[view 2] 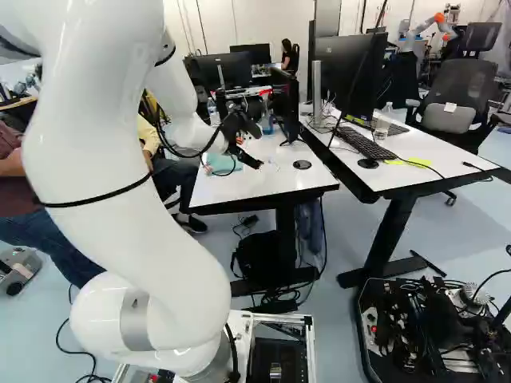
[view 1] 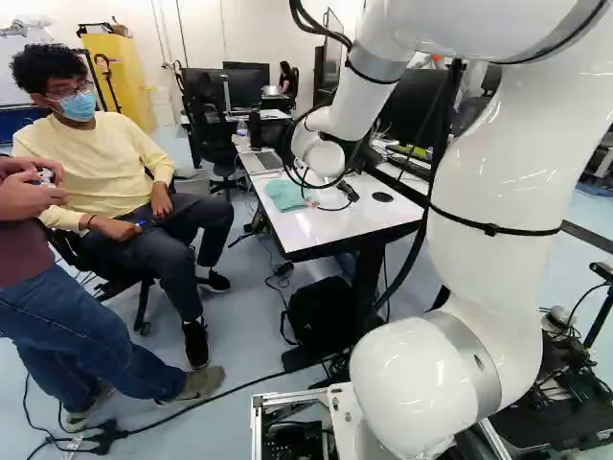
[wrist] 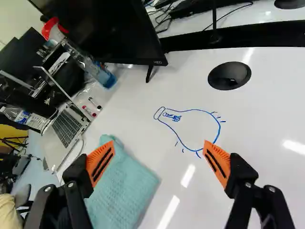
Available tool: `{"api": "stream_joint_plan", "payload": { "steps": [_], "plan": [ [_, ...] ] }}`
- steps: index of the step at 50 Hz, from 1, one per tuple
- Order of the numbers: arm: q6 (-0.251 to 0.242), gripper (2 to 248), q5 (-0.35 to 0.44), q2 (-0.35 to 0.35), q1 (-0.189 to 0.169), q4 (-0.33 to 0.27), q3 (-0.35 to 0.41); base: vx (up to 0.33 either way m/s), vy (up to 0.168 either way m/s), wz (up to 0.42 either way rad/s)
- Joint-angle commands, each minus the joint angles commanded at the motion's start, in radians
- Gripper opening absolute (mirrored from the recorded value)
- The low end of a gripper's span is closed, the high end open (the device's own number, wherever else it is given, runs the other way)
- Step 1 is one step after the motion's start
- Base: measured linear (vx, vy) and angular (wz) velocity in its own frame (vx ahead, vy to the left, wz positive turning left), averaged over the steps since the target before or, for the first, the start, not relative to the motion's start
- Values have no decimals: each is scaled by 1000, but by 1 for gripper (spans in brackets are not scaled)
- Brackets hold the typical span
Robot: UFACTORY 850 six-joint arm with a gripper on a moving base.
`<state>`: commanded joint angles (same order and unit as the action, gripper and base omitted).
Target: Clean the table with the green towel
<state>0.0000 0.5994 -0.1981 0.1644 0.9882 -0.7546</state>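
Over the white table point(view 2: 275, 179), my gripper point(view 2: 247, 148) hangs at the end of the arm, also visible as the gripper point(view 1: 335, 198) in the left base view. Seen from the wrist, the gripper point(wrist: 157, 160) is open, its orange pads wide apart with nothing gripped. The green towel point(wrist: 123, 191) lies folded on the tabletop, below and partly behind one finger; the same towel point(view 1: 285, 194) shows in the left base view. A blue light-bulb drawing point(wrist: 193, 128) marks the table ahead of the gripper, reaching close to the other finger.
A laptop point(wrist: 64, 129), markers point(wrist: 90, 109), a bottle point(wrist: 97, 71) and a monitor point(wrist: 105, 28) stand around the towel's far side. A black round cap point(wrist: 229, 75) is set in the tabletop. A seated person is left of the table; another stands nearer. A second desk point(view 2: 399, 159) adjoins.
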Motion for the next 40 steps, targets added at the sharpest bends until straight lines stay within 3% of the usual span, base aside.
{"api": "stream_joint_plan", "payload": {
  "steps": [13,40],
  "plan": [
    [0,247,109,-54,38,26,-27,0,0,0],
    [0,247,121,-239,70,28,-180,0,0,0]
  ]
}}
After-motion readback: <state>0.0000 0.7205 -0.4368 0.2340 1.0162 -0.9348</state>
